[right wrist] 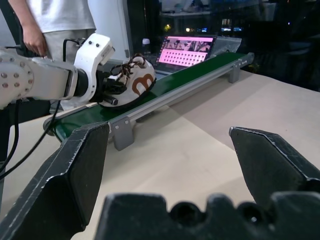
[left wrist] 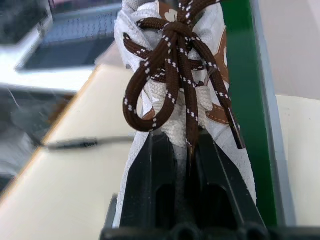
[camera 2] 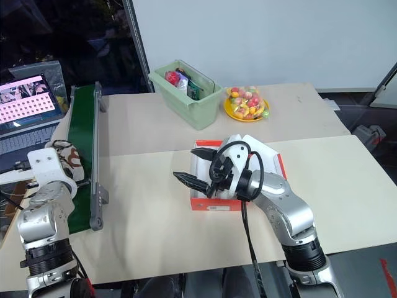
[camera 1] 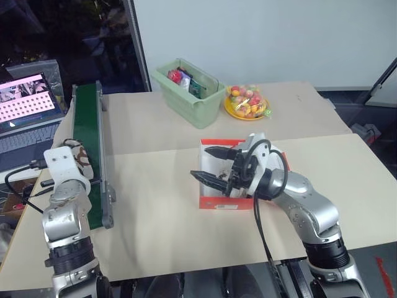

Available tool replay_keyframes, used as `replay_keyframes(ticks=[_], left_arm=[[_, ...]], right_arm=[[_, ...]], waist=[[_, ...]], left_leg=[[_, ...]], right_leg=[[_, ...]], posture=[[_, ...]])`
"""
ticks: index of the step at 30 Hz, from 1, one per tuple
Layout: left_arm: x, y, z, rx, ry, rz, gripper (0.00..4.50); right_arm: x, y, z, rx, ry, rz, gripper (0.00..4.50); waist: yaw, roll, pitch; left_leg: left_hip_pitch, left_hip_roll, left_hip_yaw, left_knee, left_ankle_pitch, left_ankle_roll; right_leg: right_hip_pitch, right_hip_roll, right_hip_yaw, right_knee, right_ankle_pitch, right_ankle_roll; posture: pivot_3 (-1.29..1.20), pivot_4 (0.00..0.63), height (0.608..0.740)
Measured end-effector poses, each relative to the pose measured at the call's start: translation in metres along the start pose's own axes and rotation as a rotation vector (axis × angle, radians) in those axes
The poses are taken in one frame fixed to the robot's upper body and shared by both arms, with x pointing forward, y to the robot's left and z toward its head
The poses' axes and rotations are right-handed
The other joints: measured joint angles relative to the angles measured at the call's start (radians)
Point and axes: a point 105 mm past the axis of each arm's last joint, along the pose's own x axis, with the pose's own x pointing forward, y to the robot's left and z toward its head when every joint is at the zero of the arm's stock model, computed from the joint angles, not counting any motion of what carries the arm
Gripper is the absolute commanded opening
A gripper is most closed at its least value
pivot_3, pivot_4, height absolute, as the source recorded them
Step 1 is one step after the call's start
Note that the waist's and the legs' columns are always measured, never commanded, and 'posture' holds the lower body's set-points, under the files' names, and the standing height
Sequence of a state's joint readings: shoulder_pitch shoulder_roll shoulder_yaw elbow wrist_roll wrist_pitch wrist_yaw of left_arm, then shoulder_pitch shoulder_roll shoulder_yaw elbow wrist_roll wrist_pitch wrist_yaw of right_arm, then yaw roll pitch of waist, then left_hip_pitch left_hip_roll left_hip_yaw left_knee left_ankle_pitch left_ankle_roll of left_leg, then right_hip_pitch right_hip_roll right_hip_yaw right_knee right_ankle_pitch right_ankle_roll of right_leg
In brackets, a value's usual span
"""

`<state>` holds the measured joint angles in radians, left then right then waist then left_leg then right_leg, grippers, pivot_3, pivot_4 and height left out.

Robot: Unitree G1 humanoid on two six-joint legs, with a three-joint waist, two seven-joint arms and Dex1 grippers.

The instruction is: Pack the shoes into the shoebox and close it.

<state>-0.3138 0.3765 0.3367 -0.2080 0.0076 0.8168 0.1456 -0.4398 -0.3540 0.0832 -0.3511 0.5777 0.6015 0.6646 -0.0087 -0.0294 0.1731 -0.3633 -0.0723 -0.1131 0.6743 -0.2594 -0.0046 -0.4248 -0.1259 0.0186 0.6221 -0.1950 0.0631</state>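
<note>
cream-white leather with dark brown laces: one shoe (left wrist: 175, 75) sits in the left tool (left wrist: 175, 165), whose two black fingers (left wrist: 150, 180) are pressed together on the shoe's upper just below the lace bow. in the right wrist view the same shoe (right wrist: 132, 82) is seen at the near end of the green conveyor belt (right wrist: 165, 87), gripped by the left tool and raised a little at the belt's edge. in the head views this shoe (camera 1: 79, 156) is at the left side of the worktop (camera 1: 155, 205), over the belt.

the red-orange shoebox (camera 1: 214, 202) stands near the middle of the worktop with its white inside showing. the right tool (camera 1: 214, 164) hangs over the box with its black fingers spread wide and nothing between them; the right wrist view shows the same wide gap.

behind the box are a pale green bin (camera 1: 189, 93) with packets in it and a yellow plate of small fruits (camera 1: 247, 102). a laptop (camera 1: 25, 105) stands beyond the belt on the left, and a person (right wrist: 55, 20) in a white top stands by the belt's near end.
</note>
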Motion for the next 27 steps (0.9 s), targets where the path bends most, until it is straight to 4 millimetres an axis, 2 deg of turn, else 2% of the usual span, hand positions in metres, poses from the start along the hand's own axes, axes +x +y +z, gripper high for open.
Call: replay_keyframes(ticks=[1, 4, 7, 11, 12, 15, 18, 22, 27], left_arm=[[-0.002, -0.005, 0.015, 0.046, -0.081, -0.006, 0.03], [-0.019, -0.027, 0.066, 0.081, -0.335, -0.071, 0.03], [-0.041, -0.06, 0.099, 0.017, -0.494, -0.232, 0.03], [-0.064, -0.11, 0.096, -0.177, -0.451, -0.545, 0.03], [-0.074, -0.128, 0.092, -0.255, -0.404, -0.673, 0.03], [-0.102, -0.157, 0.092, -0.41, -0.318, -0.93, 0.03], [-0.119, -0.167, 0.095, -0.496, -0.267, -1.064, 0.03], [-0.125, -0.162, 0.106, -0.496, -0.288, -1.108, 0.03], [-0.127, -0.164, 0.104, -0.473, -0.273, -1.127, 0.03]], right_arm=[[0.002, -0.007, 0.004, 0.032, -0.016, -0.029, 4.5], [0.005, -0.031, 0.013, 0.149, -0.064, -0.137, 4.5], [0.007, -0.051, 0.019, 0.266, -0.077, -0.221, 4.5], [0.008, -0.054, 0.014, 0.456, -0.068, -0.218, 4.5], [0.01, -0.054, 0.014, 0.519, -0.075, -0.211, 4.5], [0.015, -0.054, 0.015, 0.61, -0.074, -0.2, 4.5], [0.016, -0.057, 0.015, 0.65, -0.067, -0.215, 4.5], [0.015, -0.06, 0.007, 0.687, -0.034, -0.243, 4.5], [0.019, -0.057, 0.005, 0.722, -0.025, -0.243, 4.5]], waist=[[0.0, -0.001, 0.0], [0.003, -0.001, 0.0], [0.004, -0.001, 0.0], [-0.005, -0.001, -0.001], [-0.009, -0.001, -0.001], [-0.016, -0.001, -0.001], [-0.018, -0.001, -0.001], [-0.019, -0.001, -0.001], [-0.025, -0.001, -0.001]], left_leg=[[-0.002, 0.0, 0.0, 0.0, 0.0, 0.0], [-0.007, 0.0, -0.001, 0.0, -0.002, 0.0], [-0.016, 0.0, 0.0, 0.0, -0.003, 0.001], [-0.024, 0.001, 0.002, 0.0, 0.0, -0.005], [-0.027, 0.001, 0.002, 0.001, 0.0, -0.004], [-0.03, 0.001, 0.003, 0.003, 0.0, -0.003], [-0.029, 0.001, 0.006, 0.003, -0.004, 0.002], [-0.024, 0.001, 0.008, 0.003, -0.003, 0.001], [-0.016, 0.001, 0.008, 0.003, -0.003, 0.002]], right_leg=[[-0.001, 0.0, 0.0, -0.001, 0.004, -0.007], [-0.005, 0.0, 0.0, -0.007, 0.006, -0.008], [-0.014, 0.0, 0.0, -0.008, 0.006, -0.008], [-0.021, 0.0, 0.0, -0.006, 0.007, -0.008], [-0.024, 0.0, 0.001, -0.005, 0.007, -0.008], [-0.03, 0.0, 0.004, -0.001, 0.007, -0.008], [-0.031, 0.0, 0.004, 0.002, 0.007, -0.008], [-0.028, 0.002, 0.006, 0.003, 0.007, -0.008], [-0.018, 0.003, 0.007, 0.001, 0.007, -0.008]], posture=[[0.0, 0.15, 0.74], [0.0, 0.15, 0.74], [0.0, 0.15, 0.74], [0.0, 0.15, 0.74], [0.0, 0.15, 0.74], [0.0, 0.15, 0.74], [0.0, 0.15, 0.74], [0.0, 0.15, 0.74], [0.0, 0.15, 0.74]])
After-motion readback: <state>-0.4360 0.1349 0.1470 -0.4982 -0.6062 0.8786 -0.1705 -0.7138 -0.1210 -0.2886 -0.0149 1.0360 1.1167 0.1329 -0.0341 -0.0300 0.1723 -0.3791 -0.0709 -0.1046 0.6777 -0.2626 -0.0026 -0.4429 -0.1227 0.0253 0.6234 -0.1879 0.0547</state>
